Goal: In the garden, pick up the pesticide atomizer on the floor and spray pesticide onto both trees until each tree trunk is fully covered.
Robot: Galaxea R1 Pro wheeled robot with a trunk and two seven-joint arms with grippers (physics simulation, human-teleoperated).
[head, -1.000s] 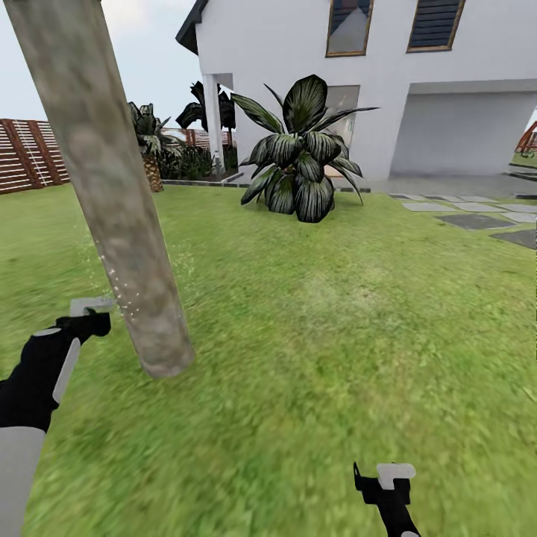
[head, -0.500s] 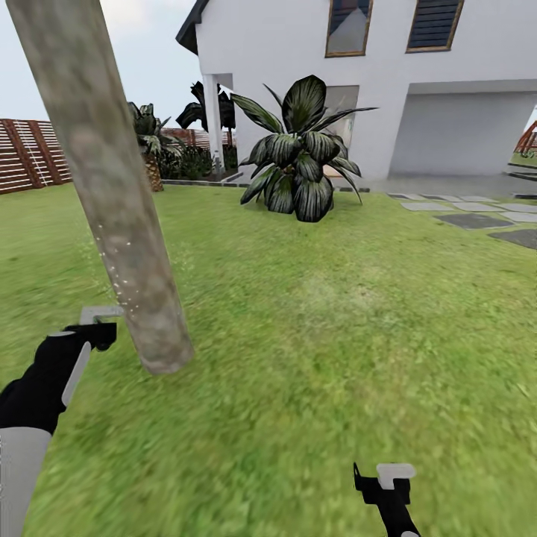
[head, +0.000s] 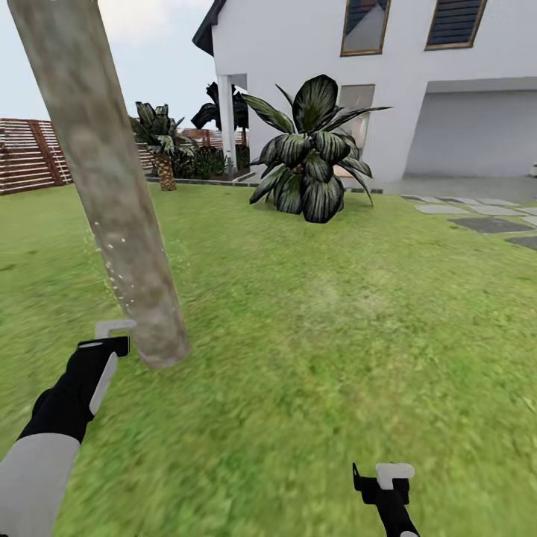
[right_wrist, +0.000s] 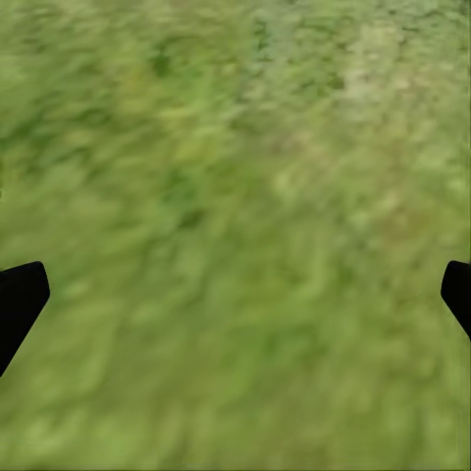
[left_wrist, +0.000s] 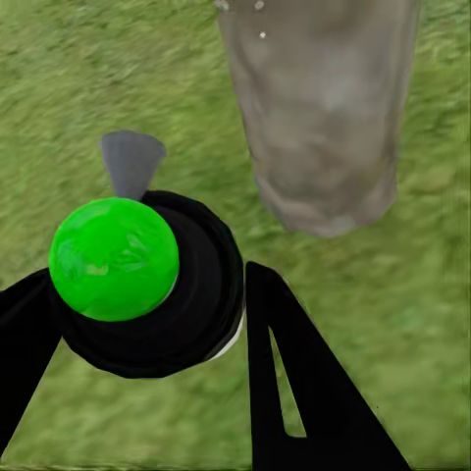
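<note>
A thick pale grey-brown tree trunk (head: 112,186) leans across the left of the head view, its foot in the lawn. Tiny white droplets speckle its lower part. My left gripper (head: 112,339) hovers low, just left of the trunk's foot. In the left wrist view that gripper (left_wrist: 147,280) is shut on the pesticide atomizer (left_wrist: 113,258), a black body with a bright green cap, and the trunk (left_wrist: 319,108) stands close ahead. My right gripper (head: 384,481) hangs open over bare grass near the front, its black fingertips (right_wrist: 25,294) wide apart.
A big dark-leaved plant (head: 306,156) grows in front of the white house (head: 313,67). A slatted brown fence (head: 30,156) and a small palm (head: 160,145) stand at the back left. Grey paving stones (head: 485,221) lie at the right. Open lawn (head: 335,321) spreads between.
The head camera has turned slightly, sliding the house rightward. My left gripper with the atomizer has dropped lower and closer to the trunk's foot. The right gripper has stayed put.
</note>
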